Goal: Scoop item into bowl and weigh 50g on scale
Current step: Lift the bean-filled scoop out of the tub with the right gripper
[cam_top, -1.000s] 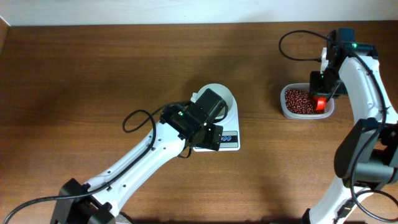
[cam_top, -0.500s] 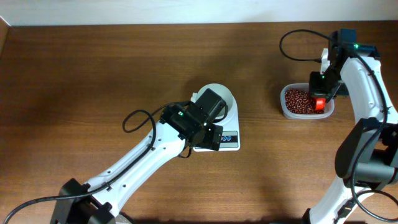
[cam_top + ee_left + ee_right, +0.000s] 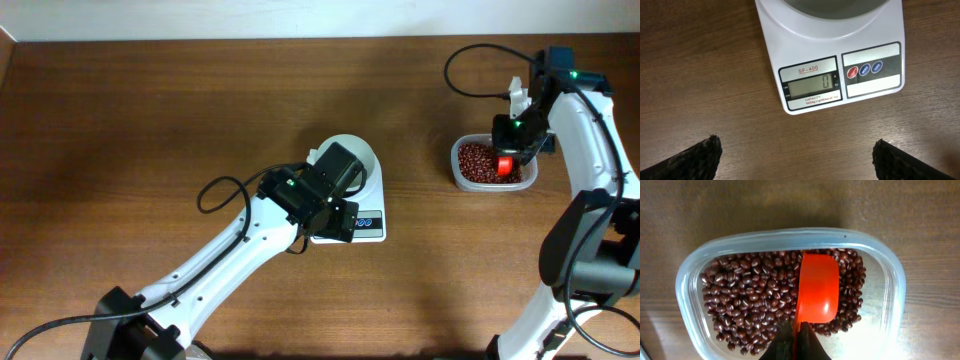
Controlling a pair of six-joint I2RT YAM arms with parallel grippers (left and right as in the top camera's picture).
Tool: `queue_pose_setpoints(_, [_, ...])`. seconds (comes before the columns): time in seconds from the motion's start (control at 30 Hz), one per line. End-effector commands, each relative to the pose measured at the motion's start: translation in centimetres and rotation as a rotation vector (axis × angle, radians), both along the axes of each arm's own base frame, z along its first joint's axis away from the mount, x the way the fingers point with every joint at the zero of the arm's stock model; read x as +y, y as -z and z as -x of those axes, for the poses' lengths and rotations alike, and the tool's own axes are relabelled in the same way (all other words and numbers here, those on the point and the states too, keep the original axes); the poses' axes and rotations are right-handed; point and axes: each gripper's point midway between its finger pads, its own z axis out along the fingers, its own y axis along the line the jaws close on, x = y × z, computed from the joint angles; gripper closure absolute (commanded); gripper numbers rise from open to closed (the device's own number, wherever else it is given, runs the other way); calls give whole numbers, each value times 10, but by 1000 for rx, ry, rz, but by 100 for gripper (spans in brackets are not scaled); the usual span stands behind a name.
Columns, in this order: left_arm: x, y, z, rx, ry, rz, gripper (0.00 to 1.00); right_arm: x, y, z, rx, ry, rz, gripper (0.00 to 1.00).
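Observation:
The dark red-brown beans (image 3: 750,300) lie in a clear plastic tub (image 3: 690,270), at the right in the overhead view (image 3: 480,163). My right gripper (image 3: 797,340) is shut on a red scoop (image 3: 816,292), whose empty bowl sits over the beans; it also shows overhead (image 3: 506,160). The white bowl (image 3: 368,152) stands on the white scale (image 3: 805,45), mostly hidden under my left arm. The scale's display (image 3: 812,86) reads 0. My left gripper (image 3: 795,160) is open and empty above the bare table in front of the scale.
The scale's red and blue buttons (image 3: 864,70) sit right of the display. Brown wooden table (image 3: 150,120) all round. A black cable (image 3: 470,75) loops near the right arm behind the tub.
The right gripper with the red scoop has shifted a little left over the tub. The left arm has not moved.

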Motion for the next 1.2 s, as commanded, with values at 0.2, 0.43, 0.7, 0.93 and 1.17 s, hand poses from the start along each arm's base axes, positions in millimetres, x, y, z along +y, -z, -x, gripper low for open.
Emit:
queue_pose_setpoints(0.2, [2, 2, 1, -4, -13, -10, 1, 6, 27, 7, 17, -2, -47, 96])
queue_pose_setpoints(0.43, [2, 2, 1, -4, -13, -10, 1, 11, 18, 6, -31, 60, -301, 96])
queue_pose_setpoints(0.7, [2, 2, 1, -4, -13, -10, 1, -7, 17, 17, -66, 116, -470, 96])
queue_pose_setpoints(0.93, [2, 2, 1, -4, -13, -10, 1, 1, 38, 22, -58, 98, -462, 96])
queue_pose_setpoints(1.17, [2, 2, 1, -4, -13, -10, 1, 4, 22, 15, -130, 123, -618, 96])
